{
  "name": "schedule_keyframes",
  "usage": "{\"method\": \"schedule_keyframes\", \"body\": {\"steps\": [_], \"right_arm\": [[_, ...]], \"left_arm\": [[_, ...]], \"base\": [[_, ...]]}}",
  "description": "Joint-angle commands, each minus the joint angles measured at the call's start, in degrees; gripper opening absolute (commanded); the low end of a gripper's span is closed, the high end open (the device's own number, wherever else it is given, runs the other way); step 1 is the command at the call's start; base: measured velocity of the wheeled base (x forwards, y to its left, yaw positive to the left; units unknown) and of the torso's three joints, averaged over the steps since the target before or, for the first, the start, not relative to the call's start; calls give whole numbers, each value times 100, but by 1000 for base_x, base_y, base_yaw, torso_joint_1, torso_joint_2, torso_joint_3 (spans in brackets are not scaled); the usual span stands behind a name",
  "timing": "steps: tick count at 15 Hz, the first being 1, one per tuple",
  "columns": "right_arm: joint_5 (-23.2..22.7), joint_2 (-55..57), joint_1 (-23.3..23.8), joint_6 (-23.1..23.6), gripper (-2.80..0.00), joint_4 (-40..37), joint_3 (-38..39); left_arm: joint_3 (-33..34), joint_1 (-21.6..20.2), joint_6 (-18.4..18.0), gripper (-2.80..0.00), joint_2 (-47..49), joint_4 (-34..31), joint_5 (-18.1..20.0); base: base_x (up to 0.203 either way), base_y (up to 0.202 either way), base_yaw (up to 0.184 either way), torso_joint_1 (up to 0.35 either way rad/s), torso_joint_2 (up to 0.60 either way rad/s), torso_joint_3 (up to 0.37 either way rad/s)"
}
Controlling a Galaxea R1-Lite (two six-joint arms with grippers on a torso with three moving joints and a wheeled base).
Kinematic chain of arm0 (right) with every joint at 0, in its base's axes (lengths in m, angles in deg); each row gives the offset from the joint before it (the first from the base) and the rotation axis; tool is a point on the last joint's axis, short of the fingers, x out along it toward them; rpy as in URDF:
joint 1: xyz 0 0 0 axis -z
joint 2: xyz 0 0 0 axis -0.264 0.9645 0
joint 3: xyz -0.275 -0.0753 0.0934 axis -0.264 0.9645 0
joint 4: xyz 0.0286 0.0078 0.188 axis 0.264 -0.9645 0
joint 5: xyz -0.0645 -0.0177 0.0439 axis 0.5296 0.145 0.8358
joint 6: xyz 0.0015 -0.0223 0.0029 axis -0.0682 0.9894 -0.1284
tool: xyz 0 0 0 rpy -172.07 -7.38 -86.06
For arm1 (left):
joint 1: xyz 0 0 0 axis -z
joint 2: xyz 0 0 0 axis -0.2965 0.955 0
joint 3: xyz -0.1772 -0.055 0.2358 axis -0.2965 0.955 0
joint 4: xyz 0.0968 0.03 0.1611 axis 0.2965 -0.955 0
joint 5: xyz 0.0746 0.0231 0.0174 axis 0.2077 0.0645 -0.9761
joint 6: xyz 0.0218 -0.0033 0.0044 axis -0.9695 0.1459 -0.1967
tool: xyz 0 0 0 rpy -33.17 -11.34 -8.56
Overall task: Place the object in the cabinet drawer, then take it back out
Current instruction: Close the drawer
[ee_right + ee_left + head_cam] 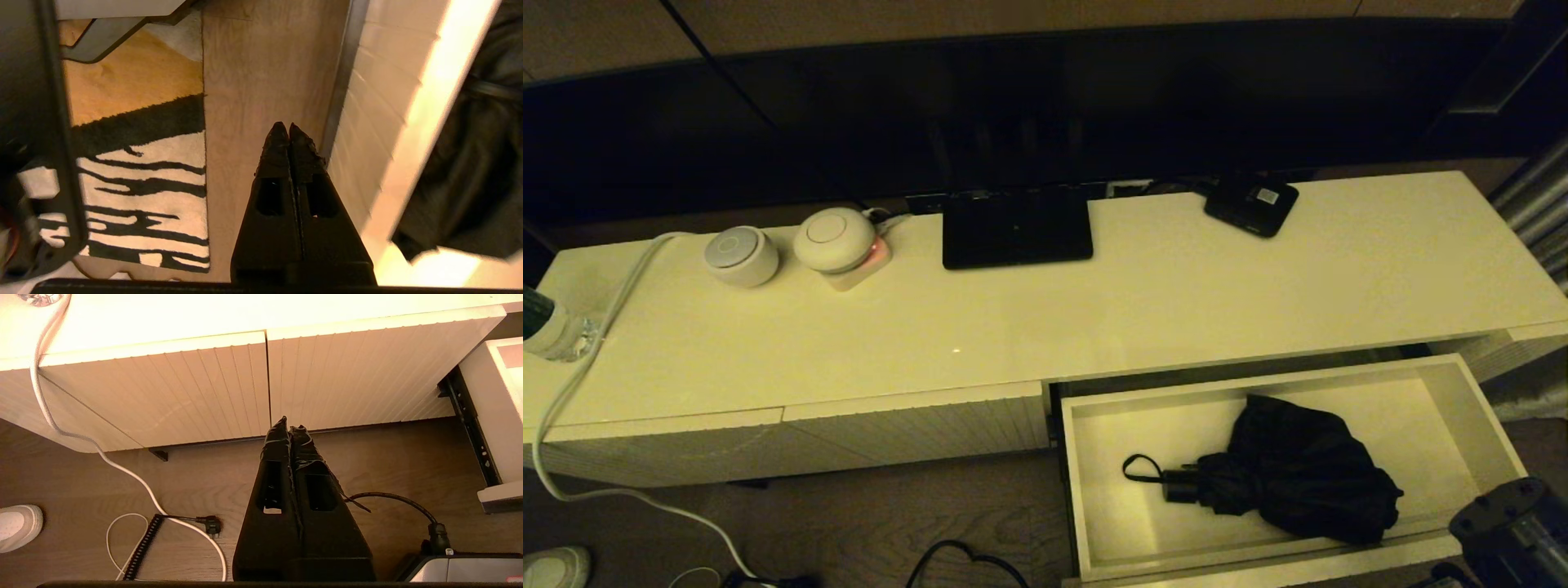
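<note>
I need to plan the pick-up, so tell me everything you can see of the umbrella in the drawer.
The umbrella is black, compact and folded, its loose fabric baggy and unfastened. It lies flat on the pale floor of the open drawer, near the front wall, with its short handle and thin strap loop pointing to the robot's left. Neither gripper touches it; the right gripper, shut, hangs outside the drawer front.

Open drawer (pixel 1086 490) at lower right, umbrella (pixel 1298 478) lying inside, handle and strap loop pointing frame-left. Right arm (pixel 1511 523) at bottom right corner, beside drawer's front.
</note>
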Motion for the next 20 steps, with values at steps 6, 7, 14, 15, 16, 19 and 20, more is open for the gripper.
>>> {"method": "schedule_keyframes", "body": {"steps": [6, 7, 14, 15, 16, 19, 20], "right_arm": [[107, 1121, 221, 48, -280, 1698, 287], [146, 1121, 282, 48, -280, 1886, 282], [957, 1350, 525, 55, -280, 2500, 83], [968, 1387, 531, 49, -280, 2581, 26], [969, 1430, 534, 48, -280, 2659, -54], [977, 1628, 534, 48, -280, 2943, -295], [977, 1732, 536, 48, -280, 3077, -382]], "left_arm": [[18, -2, -3, -280, 0, 1, -3], [18, -2, -3, -280, 0, 1, -3], [18, -2, -3, -280, 0, 1, -3], [18, -2, -3, -280, 0, 0, 4], [18, -2, -3, -280, 0, 1, -3], [18, -2, -3, -280, 0, 1, -3], [18, -2, -3, -280, 0, -4, -3]], "base": [[0, 0, 0, 0, 0, 0], [0, 0, 0, 0, 0, 0], [0, 0, 0, 0, 0, 0], [0, 0, 0, 0, 0, 0], [0, 0, 0, 0, 0, 0], [0, 0, 0, 0, 0, 0], [0, 0, 0, 0, 0, 0]]}}
